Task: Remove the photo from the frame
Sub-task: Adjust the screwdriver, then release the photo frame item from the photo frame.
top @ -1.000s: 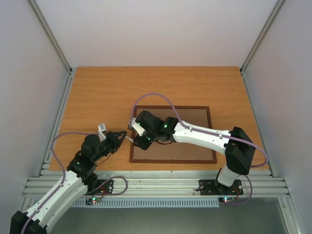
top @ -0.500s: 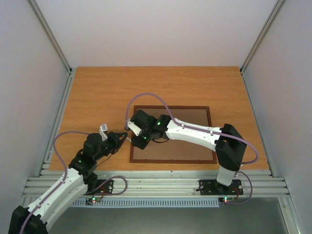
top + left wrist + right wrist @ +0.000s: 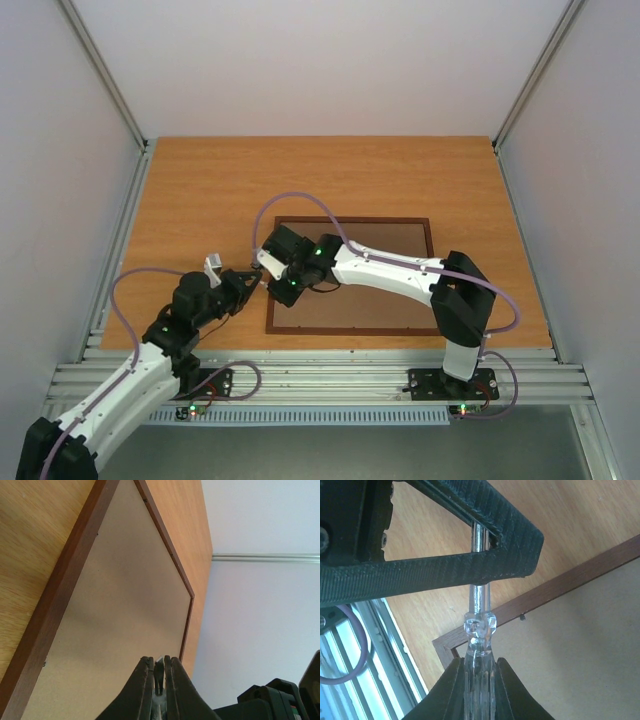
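The frame (image 3: 350, 220) lies face down on the table, its brown hardboard back (image 3: 390, 300) up; the photo is hidden under it. My right gripper (image 3: 274, 277) is over the frame's near left corner, shut on the clear handle of a small screwdriver (image 3: 480, 630). The metal shaft runs into the fingers (image 3: 445, 572) of my left gripper (image 3: 260, 284), which is shut on its tip (image 3: 159, 672). The left wrist view shows the frame rim (image 3: 60, 590) and back (image 3: 125, 595). The right wrist view shows the frame corner (image 3: 445, 647) below my right gripper (image 3: 480, 667).
A small turn clip (image 3: 522, 616) sits on the frame's inner edge. The metal rail (image 3: 320, 375) runs along the table's near edge. Grey walls close in left, right and back. Purple cables loop over both arms.
My right gripper has shut on the screwdriver, close by my left gripper. The left gripper has held still.
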Robot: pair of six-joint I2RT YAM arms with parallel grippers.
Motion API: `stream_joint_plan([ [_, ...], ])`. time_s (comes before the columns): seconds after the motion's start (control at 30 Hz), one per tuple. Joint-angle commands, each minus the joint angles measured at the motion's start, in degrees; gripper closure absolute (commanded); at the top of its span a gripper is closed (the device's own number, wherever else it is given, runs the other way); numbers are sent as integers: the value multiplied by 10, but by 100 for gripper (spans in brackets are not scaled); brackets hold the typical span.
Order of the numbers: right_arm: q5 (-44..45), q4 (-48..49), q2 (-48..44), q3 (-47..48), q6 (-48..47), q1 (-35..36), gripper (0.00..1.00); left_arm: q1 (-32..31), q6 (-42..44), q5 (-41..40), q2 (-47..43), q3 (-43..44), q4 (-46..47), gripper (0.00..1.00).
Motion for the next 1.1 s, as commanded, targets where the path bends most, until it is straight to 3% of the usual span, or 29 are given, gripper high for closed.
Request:
stream_joint_plan([
  [0.0,10,-16,15,20,-23,-2,97,-2,14,7,0,15,44,99],
  [0.17,9,-44,10,13,-51,-18,99,-2,52,-14,-5,30,-36,80],
  [0.47,25,-138,17,6,-153,-46,99,17,194,-56,52,88,-169,64],
  [0.8,-105,-248,78,43,-238,-90,99,72,271,49,213,100,-124,62],
  [1.07,-123,-251,118,54,-258,-108,99,75,289,94,286,98,-74,62],
])
